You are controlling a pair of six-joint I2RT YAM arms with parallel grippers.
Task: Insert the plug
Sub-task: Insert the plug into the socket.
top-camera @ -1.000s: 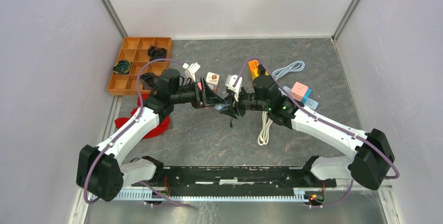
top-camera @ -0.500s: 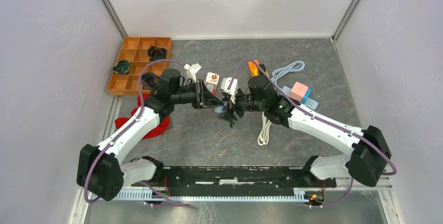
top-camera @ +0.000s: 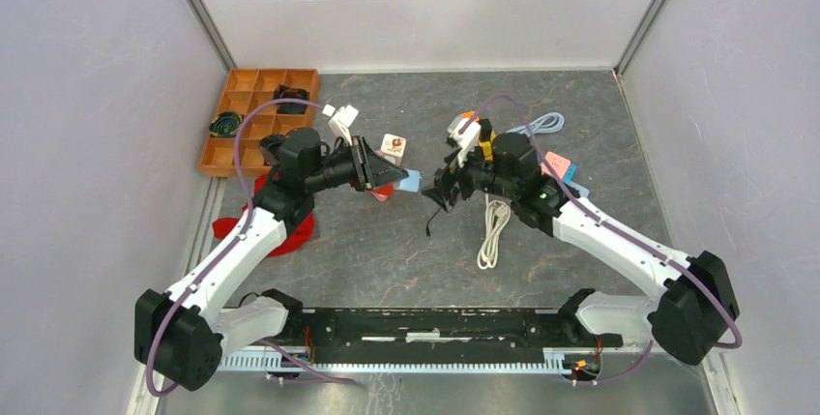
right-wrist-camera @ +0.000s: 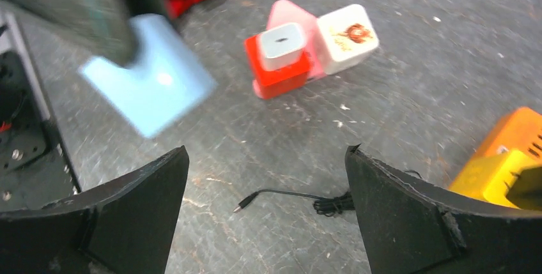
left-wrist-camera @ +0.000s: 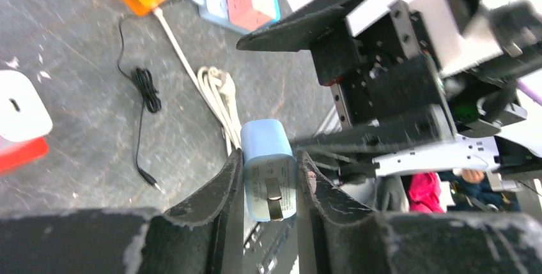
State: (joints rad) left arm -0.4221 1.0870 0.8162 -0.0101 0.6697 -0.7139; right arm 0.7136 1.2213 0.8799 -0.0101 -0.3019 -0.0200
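The plug is a light blue charger block (left-wrist-camera: 268, 165) with two metal prongs facing the left wrist camera. My left gripper (left-wrist-camera: 268, 156) is shut on its sides and holds it above the table (top-camera: 407, 180). My right gripper (right-wrist-camera: 267, 149) stands wide open with nothing between its fingers, a short way right of the plug (right-wrist-camera: 150, 76) and apart from it; from above it (top-camera: 437, 190) faces the left gripper (top-camera: 396, 179). An orange power strip (right-wrist-camera: 505, 159) lies behind the right arm.
A red adapter with a white charger on it (right-wrist-camera: 281, 63) sits next to a white cube (right-wrist-camera: 346, 34). A thin black cable (right-wrist-camera: 287, 200) and a coiled white cable (top-camera: 495, 231) lie on the table. A wooden compartment tray (top-camera: 256, 115) and a red cloth (top-camera: 290, 231) are at the left, a pink cube socket (top-camera: 556, 165) at the right.
The left gripper closed on the blue plug and rose a little with it. The right gripper opened wide, let go of it and pulled away to the right.
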